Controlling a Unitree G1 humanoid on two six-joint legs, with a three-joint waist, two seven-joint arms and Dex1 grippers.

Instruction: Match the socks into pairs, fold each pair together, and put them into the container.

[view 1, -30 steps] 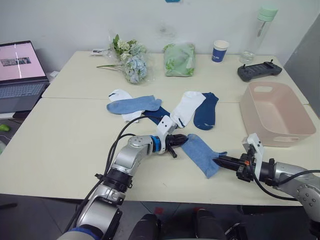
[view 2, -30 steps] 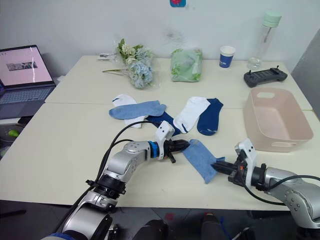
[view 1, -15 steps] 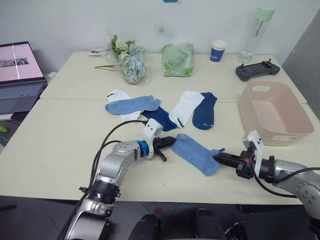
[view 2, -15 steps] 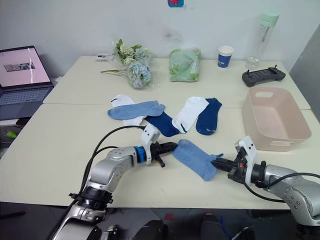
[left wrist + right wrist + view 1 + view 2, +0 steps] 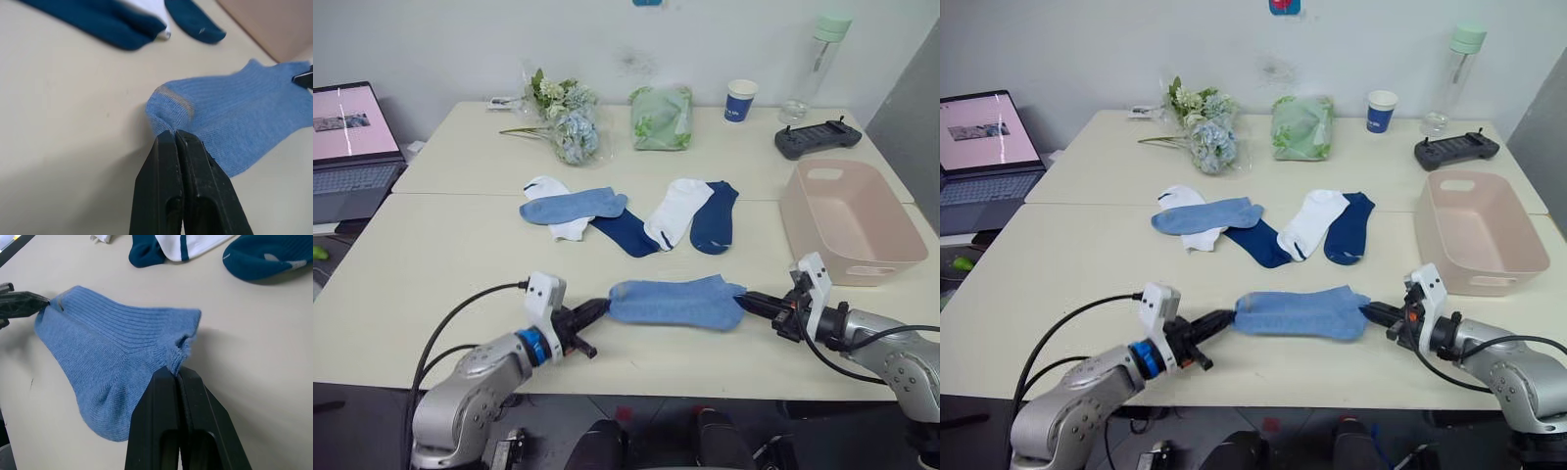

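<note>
A light blue sock [image 5: 674,301] lies stretched flat near the table's front edge, held at both ends. My left gripper [image 5: 603,306] is shut on its toe end [image 5: 164,110]; my right gripper [image 5: 747,298] is shut on its cuff end [image 5: 183,345]. Behind it lie a second light blue sock [image 5: 570,207] over a white sock [image 5: 549,198], a navy sock [image 5: 625,233], another white sock [image 5: 675,211] and another navy sock [image 5: 713,217]. The pale pink container [image 5: 850,221] stands at the right, with nothing in it.
Along the far side of the table sit a flower bunch [image 5: 565,125], a pale green cloth bundle [image 5: 662,117], a blue paper cup [image 5: 740,100], a bottle [image 5: 817,57] and a black controller [image 5: 818,138]. A laptop [image 5: 350,147] sits at the far left.
My left gripper pulled the sock's toe end leftward and toward the front edge, so the sock now lies stretched sideways between both grippers. The right gripper shifted slightly.
</note>
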